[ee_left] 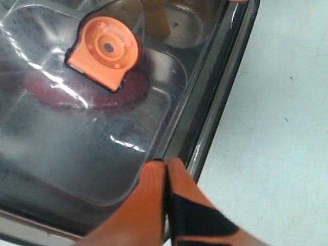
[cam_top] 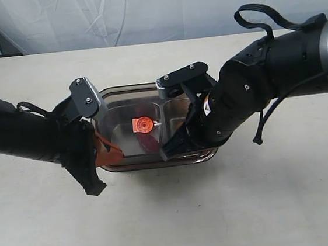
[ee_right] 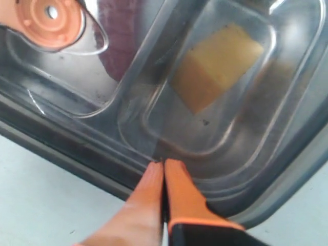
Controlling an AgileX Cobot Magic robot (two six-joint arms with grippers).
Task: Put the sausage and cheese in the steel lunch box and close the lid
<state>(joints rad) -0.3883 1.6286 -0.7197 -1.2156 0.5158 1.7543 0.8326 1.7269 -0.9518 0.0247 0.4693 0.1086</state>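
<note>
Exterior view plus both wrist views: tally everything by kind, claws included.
Sausage: 1
Cheese: 1
Lid: 1
Steel lunch box: 1
Claws: 2, left claw and right claw
Total: 6

One rectangular steel lunch box (ee_right: 241, 128), one smoky translucent plastic lid (cam_top: 122, 113), one round orange valve tab (cam_top: 142, 124), one dark red toy sausage (ee_left: 56, 89), one yellow cheese wedge (ee_right: 218, 66), two orange-fingered grippers, left gripper (ee_left: 165, 166), right gripper (ee_right: 163, 164)

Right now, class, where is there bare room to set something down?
Free: the table along the exterior view's bottom, and a strip between lidded box and backdrop. Crowded: the box's ends, where left gripper and right gripper rest on it.
</note>
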